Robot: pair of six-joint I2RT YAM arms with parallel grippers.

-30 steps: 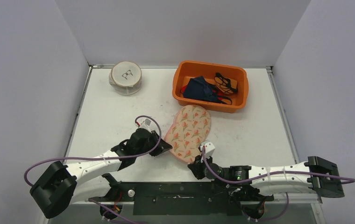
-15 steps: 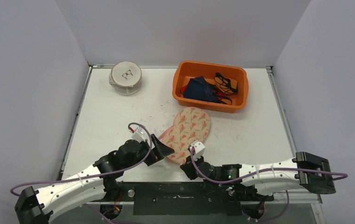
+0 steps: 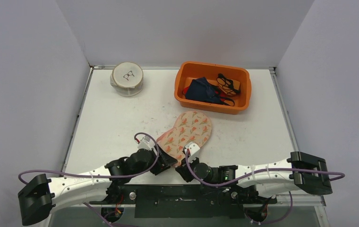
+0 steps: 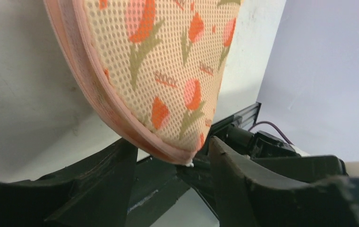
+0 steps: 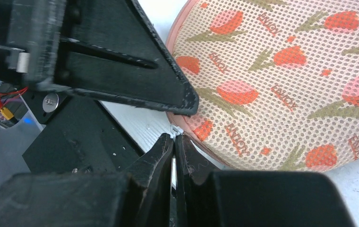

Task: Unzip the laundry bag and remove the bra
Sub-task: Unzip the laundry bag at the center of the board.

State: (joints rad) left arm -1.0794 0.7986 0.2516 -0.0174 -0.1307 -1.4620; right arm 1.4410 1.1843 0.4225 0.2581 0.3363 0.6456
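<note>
Laundry bag (image 3: pixel 189 132) drawn nearer; left jaws wide around its tip, right jaws tight on zipper pull (image 5: pixel 176 130).

The near tip of the laundry bag (image 3: pixel 189 132) was crowded: the left gripper (image 3: pixel 166 158) straddled it with jaws spread, the right gripper (image 3: pixel 182 166) sat pinched on the white zipper pull (image 5: pixel 176 129) just beside it, and the black base rail (image 3: pixel 182 194) lay close to both. Bare table (image 3: pixel 116 123) lay open on either side of the bag. The orange basin (image 3: pixel 212 108) stood near its far end, and the round container (image 3: pixel 127 79) sat well apart in the far left corner.
</note>
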